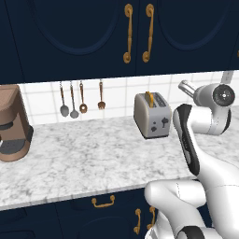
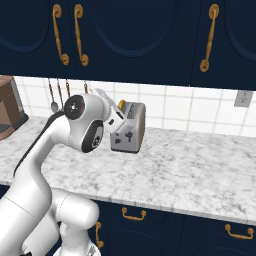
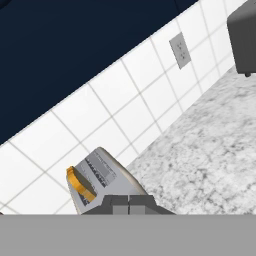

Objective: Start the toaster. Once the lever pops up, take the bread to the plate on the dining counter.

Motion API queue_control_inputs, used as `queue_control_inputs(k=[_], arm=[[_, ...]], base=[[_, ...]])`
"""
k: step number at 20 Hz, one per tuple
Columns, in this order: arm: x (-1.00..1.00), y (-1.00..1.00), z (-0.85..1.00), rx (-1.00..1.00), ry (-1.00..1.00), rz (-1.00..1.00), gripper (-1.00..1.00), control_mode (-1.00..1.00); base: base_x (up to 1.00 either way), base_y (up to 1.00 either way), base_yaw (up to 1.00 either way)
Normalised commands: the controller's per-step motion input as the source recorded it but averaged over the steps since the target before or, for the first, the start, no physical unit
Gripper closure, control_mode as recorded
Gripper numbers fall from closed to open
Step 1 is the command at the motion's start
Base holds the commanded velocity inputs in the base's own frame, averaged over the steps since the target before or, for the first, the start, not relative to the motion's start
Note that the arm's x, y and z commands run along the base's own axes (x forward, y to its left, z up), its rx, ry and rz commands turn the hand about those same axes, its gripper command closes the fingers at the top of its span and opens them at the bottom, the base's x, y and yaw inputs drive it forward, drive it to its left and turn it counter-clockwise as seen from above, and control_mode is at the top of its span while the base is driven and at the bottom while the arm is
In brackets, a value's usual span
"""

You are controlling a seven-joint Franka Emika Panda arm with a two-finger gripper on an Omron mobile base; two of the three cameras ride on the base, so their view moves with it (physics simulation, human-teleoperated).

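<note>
Boxy grey-silver toaster (image 1: 152,115) stands on marble worktop (image 1: 84,158) near tiled wall; golden-crusted bread slice (image 1: 149,98) upright in slot. Dark two-finger claw (image 3: 128,203) closed, empty, just above toaster's near end.

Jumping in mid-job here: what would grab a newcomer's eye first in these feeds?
The grey-silver toaster stands on the marble worktop near the tiled wall, with the bread poking up golden from one slot. The white arm curls in from the side, and in the hand view its shut gripper sits just above the toaster. At the worktop's far left stands a brown coffee machine, with utensils hanging on the wall between.
</note>
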Motion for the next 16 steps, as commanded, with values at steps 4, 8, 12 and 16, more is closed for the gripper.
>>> queue_control_inputs(k=[4,8,12,16], arm=[[0.00,0.00,0.00,0.00,0.00,0.00,1.00,-1.00],[0.00,0.00,0.00,0.00,0.00,0.00,1.00,-1.00],[0.00,0.00,0.00,0.00,0.00,0.00,1.00,-1.00],[0.00,0.00,0.00,0.00,0.00,0.00,1.00,-1.00]], base=[[0.00,0.00,0.00],[0.00,0.00,0.00],[0.00,0.00,0.00],[0.00,0.00,0.00]])
